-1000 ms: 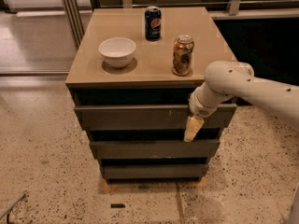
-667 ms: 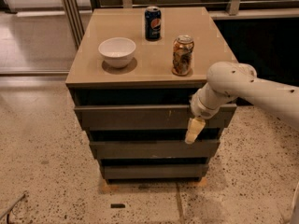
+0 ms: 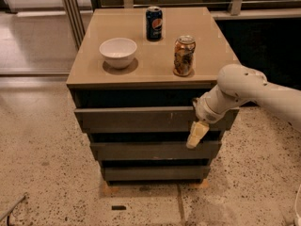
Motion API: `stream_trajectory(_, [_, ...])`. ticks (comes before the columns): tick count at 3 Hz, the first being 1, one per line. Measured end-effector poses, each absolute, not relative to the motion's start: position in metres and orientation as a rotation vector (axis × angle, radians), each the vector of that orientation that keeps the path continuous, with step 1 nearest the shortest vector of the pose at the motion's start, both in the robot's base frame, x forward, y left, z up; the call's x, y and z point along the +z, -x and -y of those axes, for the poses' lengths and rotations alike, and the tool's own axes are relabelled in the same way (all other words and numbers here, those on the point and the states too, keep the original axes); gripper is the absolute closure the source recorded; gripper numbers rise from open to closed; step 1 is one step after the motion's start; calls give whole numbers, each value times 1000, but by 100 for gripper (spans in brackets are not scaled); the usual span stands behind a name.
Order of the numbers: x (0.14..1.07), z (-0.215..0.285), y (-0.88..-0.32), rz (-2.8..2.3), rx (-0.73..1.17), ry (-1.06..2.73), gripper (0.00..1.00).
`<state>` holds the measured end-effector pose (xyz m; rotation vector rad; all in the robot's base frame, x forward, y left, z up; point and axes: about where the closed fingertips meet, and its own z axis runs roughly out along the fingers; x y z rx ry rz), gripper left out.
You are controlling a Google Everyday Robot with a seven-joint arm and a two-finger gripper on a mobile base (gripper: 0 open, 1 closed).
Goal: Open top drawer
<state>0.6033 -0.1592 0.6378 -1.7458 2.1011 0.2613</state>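
The top drawer is the uppermost of three dark grey, handleless fronts in a cabinet under a tan top. It stands out a little from the cabinet, with a dark gap above it. My gripper hangs from the white arm in front of the drawer's right end, its pale yellowish fingers pointing down over the lower edge of the drawer front. The arm comes in from the right.
On the cabinet top stand a white bowl, a blue soda can and a brown can. Two lower drawers sit below. Speckled floor surrounds the cabinet; a dark wall and railing are behind.
The arm and gripper have shifted slightly right and down along the drawer's right end. The cans and bowl have not moved.
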Motion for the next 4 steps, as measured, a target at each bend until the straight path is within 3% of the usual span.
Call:
stream_trajectory(2, [643,162,-591,-2116,303,1704,0])
stream_trajectory(4, [667,142,-520,-2191,432,1744,0])
